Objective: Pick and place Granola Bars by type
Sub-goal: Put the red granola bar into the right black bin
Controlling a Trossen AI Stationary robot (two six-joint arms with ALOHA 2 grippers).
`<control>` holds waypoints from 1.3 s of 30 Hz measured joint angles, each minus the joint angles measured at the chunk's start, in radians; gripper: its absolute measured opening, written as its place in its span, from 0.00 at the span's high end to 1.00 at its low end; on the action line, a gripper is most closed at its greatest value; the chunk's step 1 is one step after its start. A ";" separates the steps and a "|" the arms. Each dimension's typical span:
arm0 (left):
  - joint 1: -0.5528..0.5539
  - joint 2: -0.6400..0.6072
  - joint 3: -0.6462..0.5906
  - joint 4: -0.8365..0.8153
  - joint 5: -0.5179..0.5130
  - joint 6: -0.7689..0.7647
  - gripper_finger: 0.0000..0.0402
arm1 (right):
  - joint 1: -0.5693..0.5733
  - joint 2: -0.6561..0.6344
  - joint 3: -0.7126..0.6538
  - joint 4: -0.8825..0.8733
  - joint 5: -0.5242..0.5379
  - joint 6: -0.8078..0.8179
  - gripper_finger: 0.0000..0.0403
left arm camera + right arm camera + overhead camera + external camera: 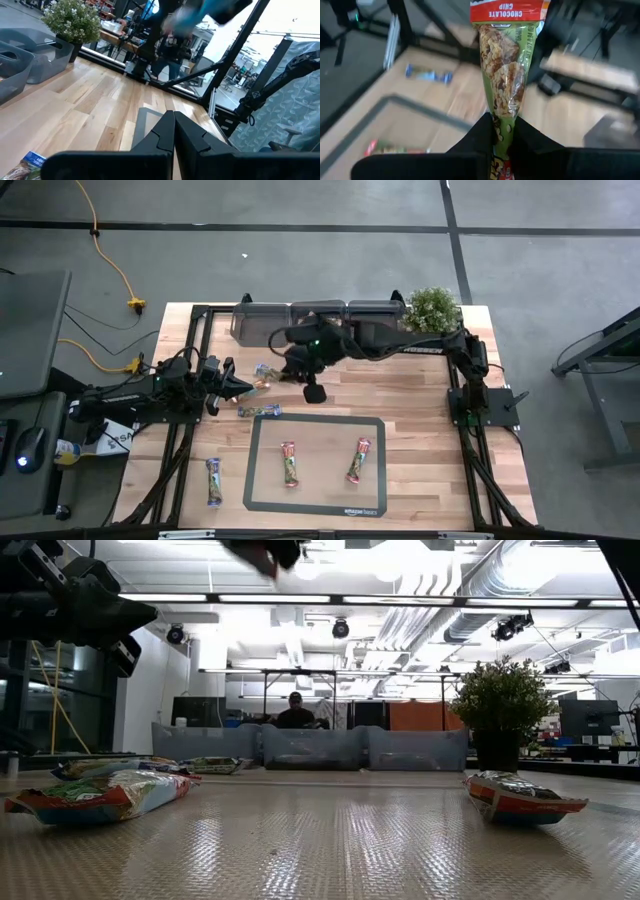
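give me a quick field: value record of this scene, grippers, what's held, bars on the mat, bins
right gripper: shut on a granola bar, raised over the table's middle
held bar: chocolate chip granola bar, red and green wrapper, gripped by one end
left gripper: shut, empty, at the table's left side
mat: dark-edged mat at the front of the table
bars on mat: two, red-ended
bar off mat: one by the front left edge
blue bar: just behind the mat
bins: grey bins along the back edge
plant: potted plant at the back right
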 joint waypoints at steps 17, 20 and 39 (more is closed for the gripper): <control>0.000 0.000 0.000 0.000 0.001 0.000 1.00 | 0.000 -0.001 0.343 -0.003 0.002 0.000 0.93; 0.000 0.000 0.000 0.000 0.000 0.000 1.00 | 0.000 -0.001 0.365 -0.004 0.028 -0.007 0.94; 0.000 0.000 0.000 0.000 0.003 0.000 1.00 | -0.125 -0.017 0.381 -0.032 0.777 -0.123 0.93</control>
